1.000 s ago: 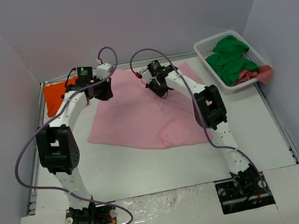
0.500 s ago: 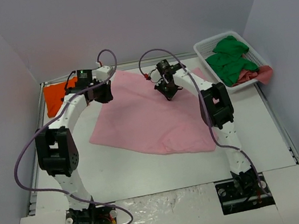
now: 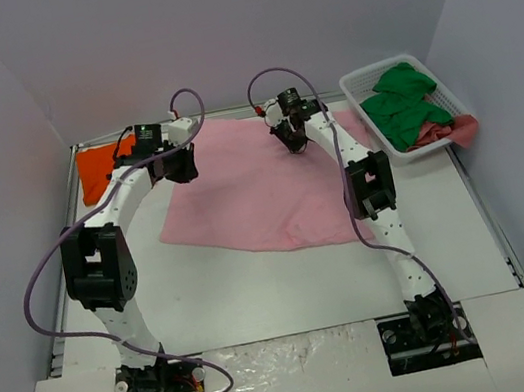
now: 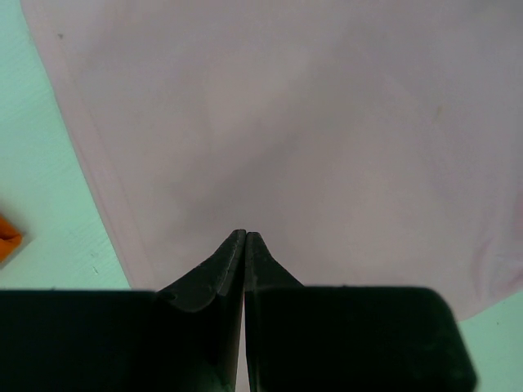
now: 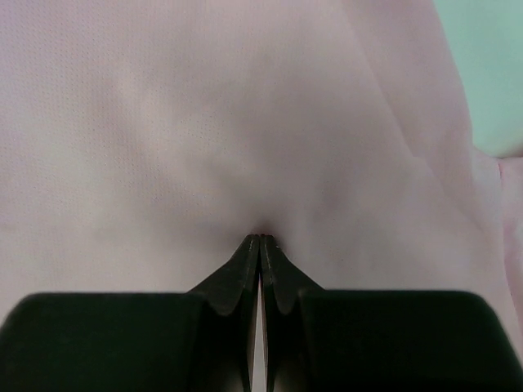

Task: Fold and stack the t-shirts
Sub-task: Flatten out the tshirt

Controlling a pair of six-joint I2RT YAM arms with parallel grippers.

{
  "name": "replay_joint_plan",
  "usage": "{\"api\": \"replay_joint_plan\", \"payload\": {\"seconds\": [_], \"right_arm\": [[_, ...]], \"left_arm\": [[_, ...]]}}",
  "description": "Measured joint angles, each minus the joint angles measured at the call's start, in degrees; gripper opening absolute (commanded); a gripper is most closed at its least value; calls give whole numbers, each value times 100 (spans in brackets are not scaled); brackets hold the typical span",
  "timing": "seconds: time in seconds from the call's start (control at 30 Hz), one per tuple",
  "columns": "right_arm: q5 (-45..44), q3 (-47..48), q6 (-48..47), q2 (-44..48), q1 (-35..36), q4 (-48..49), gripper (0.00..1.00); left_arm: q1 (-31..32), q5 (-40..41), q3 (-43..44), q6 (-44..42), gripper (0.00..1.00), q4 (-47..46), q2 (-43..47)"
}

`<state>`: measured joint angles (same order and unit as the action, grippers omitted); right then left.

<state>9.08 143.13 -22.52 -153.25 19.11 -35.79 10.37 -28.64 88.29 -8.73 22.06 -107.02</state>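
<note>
- The white slatted basket (image 3: 353, 90) at the far right holds crumpled green cloth (image 3: 403, 102); a reddish cloth (image 3: 452, 130) droops over its near rim.
- The soft, smooth pink shirt (image 3: 262, 196) lies spread across the middle of the table (image 3: 257, 283).
- The left gripper (image 4: 245, 237) is shut above it near a hem; the right gripper (image 5: 260, 238) pinches a puckered fold.
- The orange shirt (image 3: 95, 170) sits far left, apart from the pink one, behind the left arm.

Both arms arch up and reach far forward, wrists bent down; left tool (image 3: 182, 165) and right tool (image 3: 290, 137) each with jaws pressed together
</note>
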Motion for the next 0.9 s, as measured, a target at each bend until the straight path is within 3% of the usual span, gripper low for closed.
{"api": "replay_joint_plan", "payload": {"seconds": [0.13, 0.47, 0.5, 0.57, 0.9], "right_arm": [[2, 411, -44, -269, 17, 212, 0], [-603, 289, -155, -400, 186, 1333, 0], [-697, 190, -155, -369, 214, 1467, 3], [-935, -264, -155, -153, 275, 1790, 18], [-1504, -2465, -162, 1904, 599, 2105, 27]], "left_arm": [[-7, 57, 2, -7, 2, 15, 0], [-216, 245, 2, -66, 3, 48, 0], [-236, 258, 2, -68, 3, 50, 0], [-267, 260, 2, -66, 3, 57, 0], [-273, 103, 4, -98, 4, 140, 251]]}}
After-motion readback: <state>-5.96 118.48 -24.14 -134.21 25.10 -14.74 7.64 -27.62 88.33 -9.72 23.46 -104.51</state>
